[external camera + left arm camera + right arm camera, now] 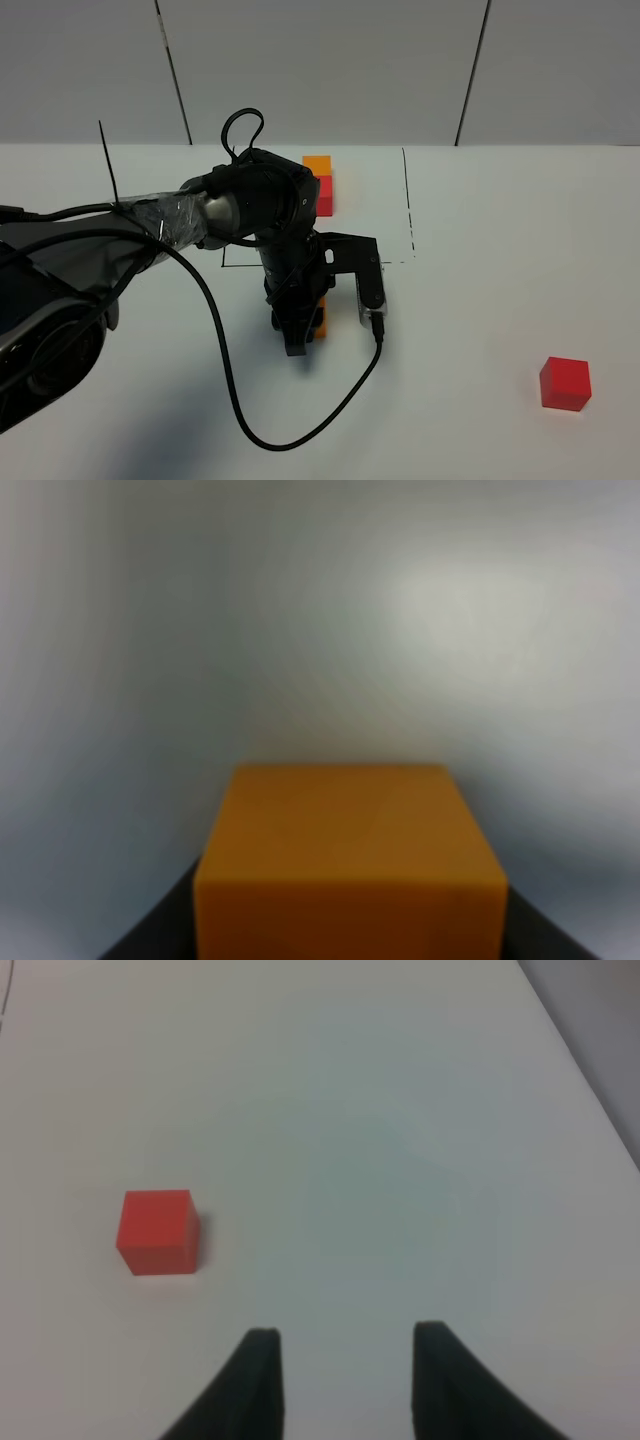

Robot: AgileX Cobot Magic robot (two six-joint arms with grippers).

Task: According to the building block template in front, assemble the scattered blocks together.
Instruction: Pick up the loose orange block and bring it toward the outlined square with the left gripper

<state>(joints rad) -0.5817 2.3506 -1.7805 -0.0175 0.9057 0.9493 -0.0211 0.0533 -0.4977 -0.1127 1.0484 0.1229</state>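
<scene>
Exterior high view shows the left claw (303, 332) clamped on a small matte orange cube (321, 318) mid white worktop (500, 300), near the framed orange-and-red cube template (321, 185). A matte red cube (565, 383) of equal size sits well apart, ahead of the right claw (345, 1345), whose jaws stand apart.

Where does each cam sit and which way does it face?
Exterior high: off the arms, up high, looking down on the table; shows the left arm, left gripper at the orange cube, template, red cube.
Left wrist: behind the left gripper, close on the orange cube between its fingers.
Right wrist: behind the right gripper, jaws apart, looking down at table and red cube.
Shared: exterior and left wrist, orange cube; exterior and right wrist, red cube.
</scene>
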